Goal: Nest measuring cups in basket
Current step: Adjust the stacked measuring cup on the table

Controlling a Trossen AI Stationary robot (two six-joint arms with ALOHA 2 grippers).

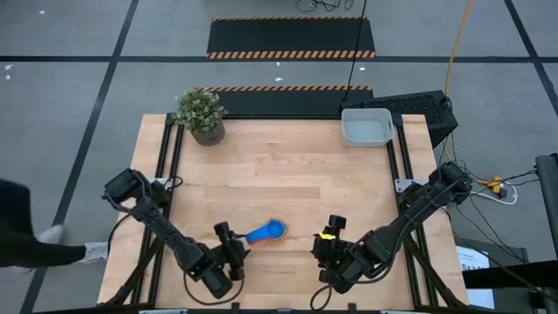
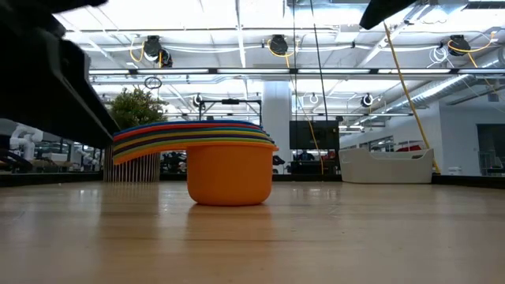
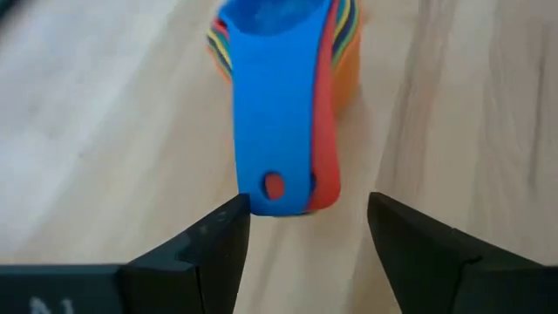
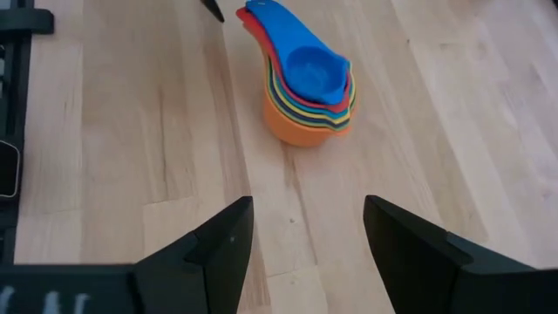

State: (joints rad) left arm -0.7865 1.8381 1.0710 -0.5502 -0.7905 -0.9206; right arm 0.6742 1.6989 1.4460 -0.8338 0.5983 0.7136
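- Nested measuring cups (image 1: pixel 266 232), sitting on the table (image 1: pixel 288 166) as one stack, orange at the bottom and light blue on top, are serving as the landmark, standing well short of the far-corner basket (image 1: pixel 366 127).
- Left of the stack, the left gripper (image 1: pixel 228 245) is hanging with its fingers (image 3: pixel 205 249) spread, the handle tips lying just ahead of the gap, untouched.
- Right of the stack, the right gripper (image 1: pixel 330 239) is waiting near the table's front edge, fingers (image 4: pixel 417 253) spread and holding nothing, the cups lying apart from it.
- Beyond the stack, the potted plant (image 1: pixel 201 113) is standing at the far-left corner.
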